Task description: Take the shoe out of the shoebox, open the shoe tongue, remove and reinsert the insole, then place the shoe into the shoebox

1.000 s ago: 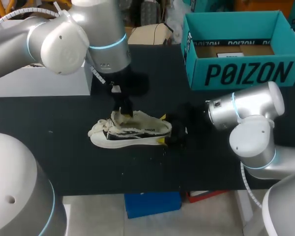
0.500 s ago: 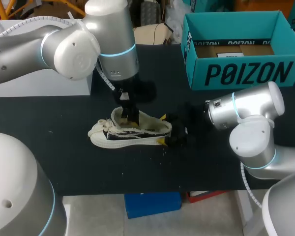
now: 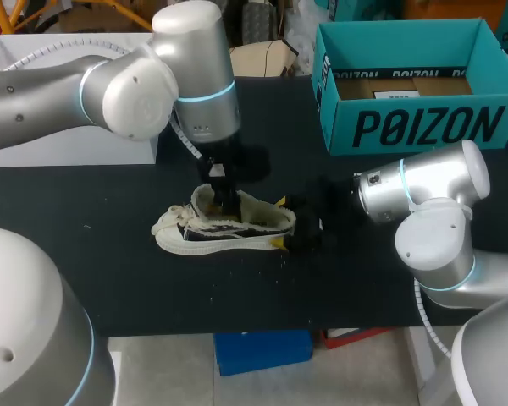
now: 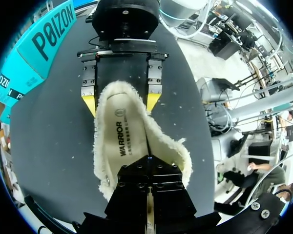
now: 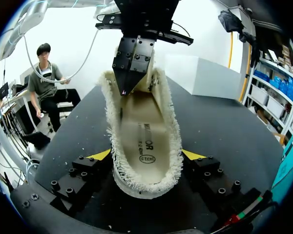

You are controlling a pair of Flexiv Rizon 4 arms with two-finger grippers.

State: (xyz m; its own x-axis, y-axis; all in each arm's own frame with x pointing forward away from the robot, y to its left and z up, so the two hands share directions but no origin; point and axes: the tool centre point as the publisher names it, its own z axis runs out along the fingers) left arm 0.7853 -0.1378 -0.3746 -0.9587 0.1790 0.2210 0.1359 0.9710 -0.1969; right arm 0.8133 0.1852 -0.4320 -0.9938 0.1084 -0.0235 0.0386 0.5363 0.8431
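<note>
A cream, fleece-lined shoe with a black side panel lies on its sole on the black table. My right gripper is shut on its heel, one yellow tip against each side. My left gripper comes down from above, shut, with its tips inside the shoe's opening just over the cream insole. In the right wrist view the left gripper points down at the insole's front part, and I see nothing pinched in it. The teal shoebox stands open at the back right.
A white box sits at the table's back left, behind my left arm. The shoebox holds a brown card insert. Bare black tabletop lies in front of the shoe and to its left.
My left arm has shifted right and down, bringing its shut gripper from over the shoe's opening into it. The right arm and the shoe have stayed put.
</note>
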